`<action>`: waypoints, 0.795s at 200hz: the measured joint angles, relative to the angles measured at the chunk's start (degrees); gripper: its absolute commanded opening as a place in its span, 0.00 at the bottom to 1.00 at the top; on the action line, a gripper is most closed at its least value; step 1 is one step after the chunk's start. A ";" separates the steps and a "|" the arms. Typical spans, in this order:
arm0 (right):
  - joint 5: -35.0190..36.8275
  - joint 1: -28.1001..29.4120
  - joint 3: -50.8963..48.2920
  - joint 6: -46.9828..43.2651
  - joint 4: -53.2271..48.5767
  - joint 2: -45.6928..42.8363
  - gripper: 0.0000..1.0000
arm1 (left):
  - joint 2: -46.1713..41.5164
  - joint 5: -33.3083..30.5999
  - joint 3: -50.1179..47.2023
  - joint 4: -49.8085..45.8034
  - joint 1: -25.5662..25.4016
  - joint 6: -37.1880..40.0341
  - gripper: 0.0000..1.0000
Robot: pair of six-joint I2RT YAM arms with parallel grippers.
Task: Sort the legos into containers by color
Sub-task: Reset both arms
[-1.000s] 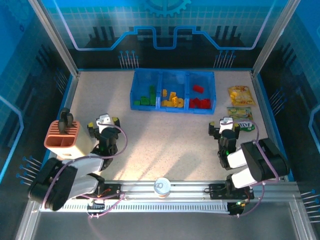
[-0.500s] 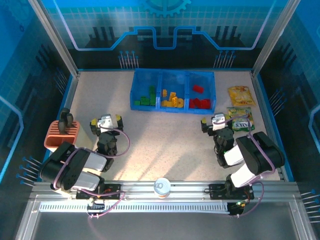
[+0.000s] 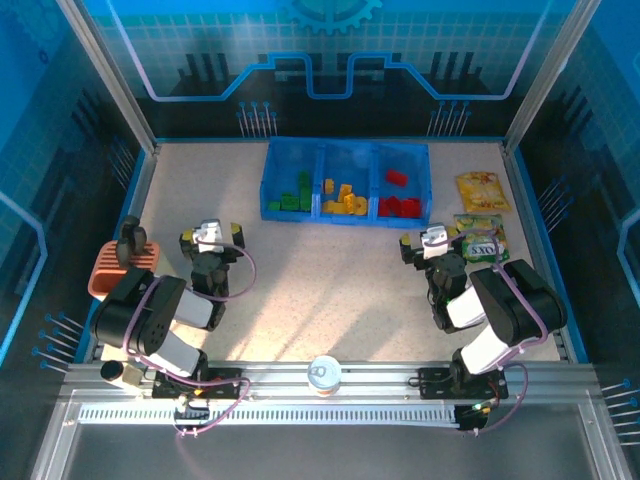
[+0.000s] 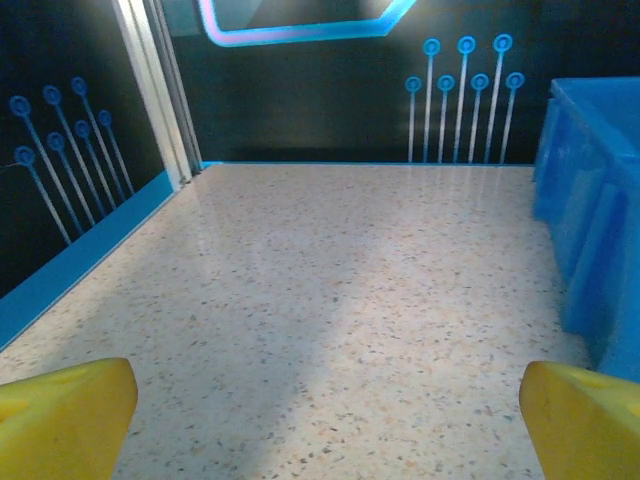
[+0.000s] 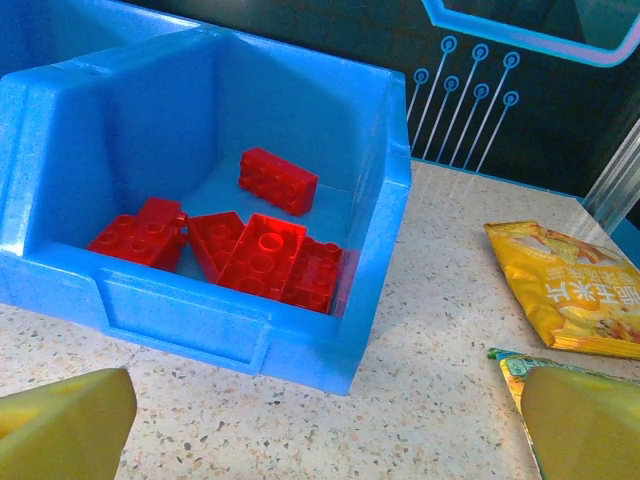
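The containers are three side-by-side compartments of one blue tray [image 3: 345, 150] at the back of the table. Green legos [image 3: 295, 196] lie in the left compartment, yellow legos [image 3: 345, 200] in the middle one and red legos [image 3: 400, 205] in the right one. My left gripper [image 3: 210, 237] hovers low over bare table, left of and nearer than the tray, open and empty; its yellow fingertips [image 4: 65, 410] frame bare tabletop. My right gripper [image 3: 432, 240] is open and empty, facing the red compartment [image 5: 200, 310], where several red legos [image 5: 260, 255] lie.
A yellow snack packet [image 3: 482, 190] and a green one [image 3: 480, 232] lie right of the tray, close to my right gripper. An orange-and-white holder [image 3: 112, 268] stands at the left edge beside my left arm. A round can [image 3: 324, 373] sits on the front rail.
The left arm has folded back and upward, its gripper shifting slightly away. The right gripper has moved left and a little farther from the bases. Both stay open.
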 measured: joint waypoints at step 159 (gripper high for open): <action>-2.16 -7.85 12.52 6.82 -22.75 -2.93 1.00 | 0.76 19.52 11.98 -18.43 10.08 -4.81 0.99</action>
